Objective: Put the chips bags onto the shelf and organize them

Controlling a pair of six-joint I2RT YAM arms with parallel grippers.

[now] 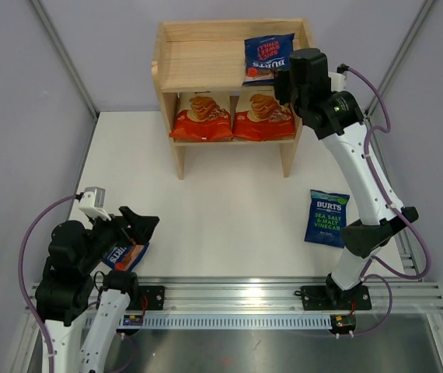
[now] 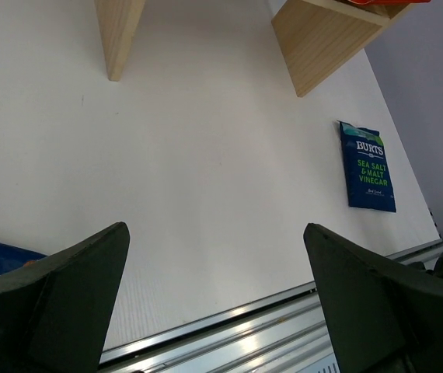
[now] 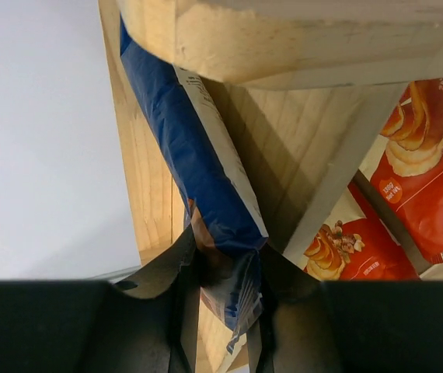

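- Near left: left fingers [image 2: 58, 299] are hanging wide open over a red-accented dark blue chips bag [image 1: 120, 255] on the white desk [image 1: 229, 210].
- Near right: a green-lettered dark blue bag [image 1: 328, 217] is lying flat.
- Far: two cream-and-orange bags [image 1: 201, 116] [image 1: 264, 115] are filling the light wooden shelf's [image 1: 198, 62] lower tier; right fingers [image 3: 361, 326] are pinching a dark blue bag [image 1: 266, 56] on top.

Burts bag [image 1: 120, 255] apparently half hidden under left end effector [image 1: 141, 222].

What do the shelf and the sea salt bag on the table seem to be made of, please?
Shelf: light wood, apparently unfinished and matte; grain lines and board seams show on its top tier. Sea salt bag: thin printed film, probably plastic, with a smooth dark blue face that lies flat; the exact material cannot be told from its look.
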